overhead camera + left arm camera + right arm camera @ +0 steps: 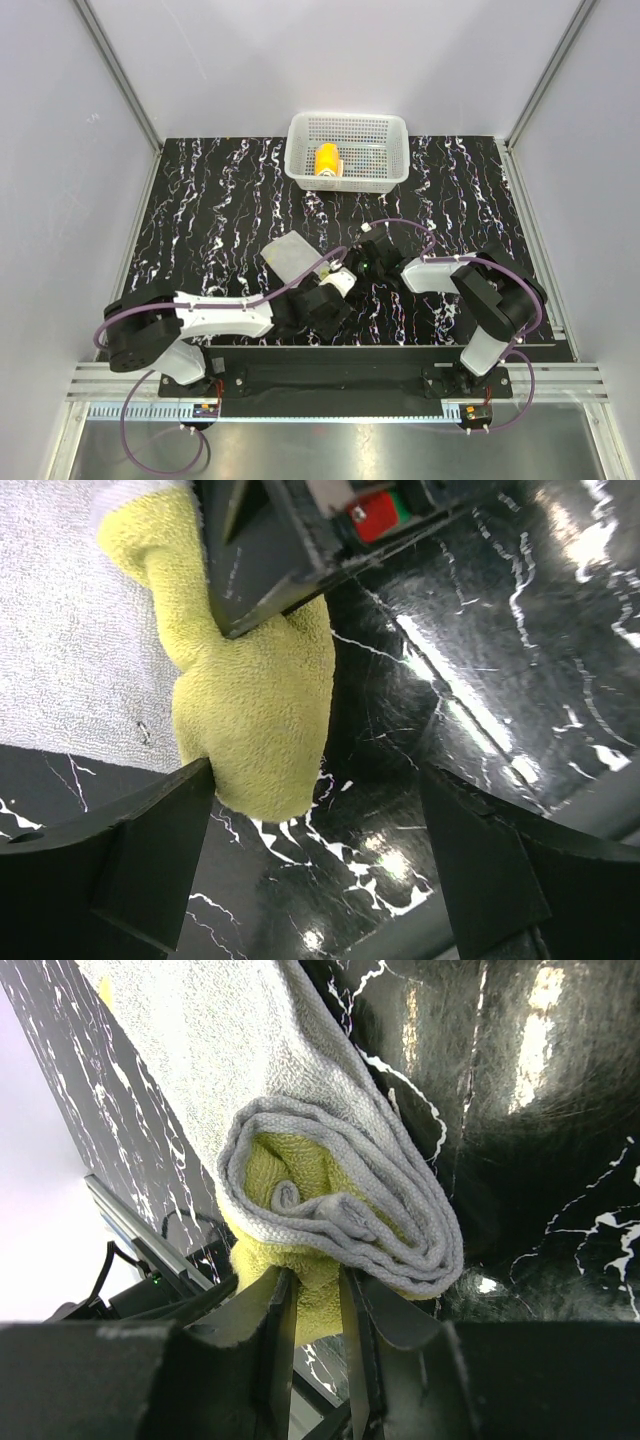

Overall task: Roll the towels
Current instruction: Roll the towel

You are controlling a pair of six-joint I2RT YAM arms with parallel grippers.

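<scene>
The left gripper [318,780] reaches from the counter's near left corner toward its middle. Its jaws stand wide apart on either side of a yellow-green lobe of the light grey terry towel with yellow-green blotches [255,710]. One finger [150,830] touches that lobe, and the other stands clear of it over the glossy black, white-veined counter [200,220]. The grey towel lies near the middle of the counter, with its flat part stretching toward the far left and its near end wound into a loose roll. At the middle of the far edge stands a white perforated plastic basket [350,182]. In it sits a bright orange towel [327,160], which looks rolled in the overhead view. The right gripper [312,1285], coming from the near right corner, is clamped on the yellow-green rim of the grey towel's roll.
</scene>
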